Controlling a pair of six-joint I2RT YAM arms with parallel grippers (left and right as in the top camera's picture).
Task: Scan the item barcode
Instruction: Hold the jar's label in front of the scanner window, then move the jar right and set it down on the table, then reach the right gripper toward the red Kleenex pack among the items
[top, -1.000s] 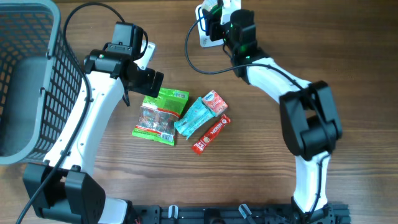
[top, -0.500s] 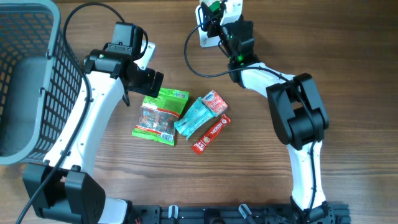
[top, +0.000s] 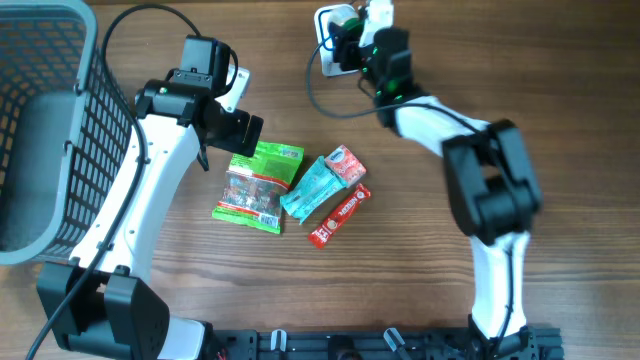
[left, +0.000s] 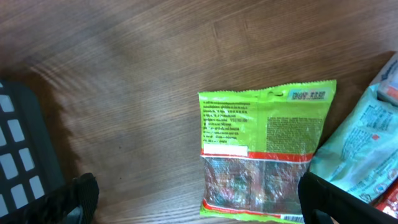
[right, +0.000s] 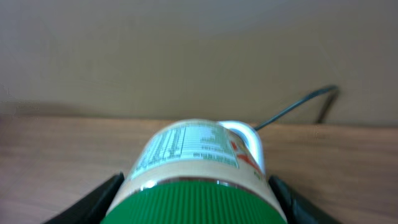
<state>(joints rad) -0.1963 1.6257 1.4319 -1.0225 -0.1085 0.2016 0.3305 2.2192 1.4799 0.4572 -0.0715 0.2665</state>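
While my left gripper (top: 243, 129) hangs wide open over the green snack bag (left: 264, 155), my right gripper (top: 352, 30) clasps the green-capped jar (right: 200, 163) at the far edge. Its long axis points away from me, toward the white scanner (top: 325, 55) just beyond. The label is blurred, and I can make out no barcode.

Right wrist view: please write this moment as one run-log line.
right gripper holds green-lidded jar | jar at white scanner | left gripper open by green bag
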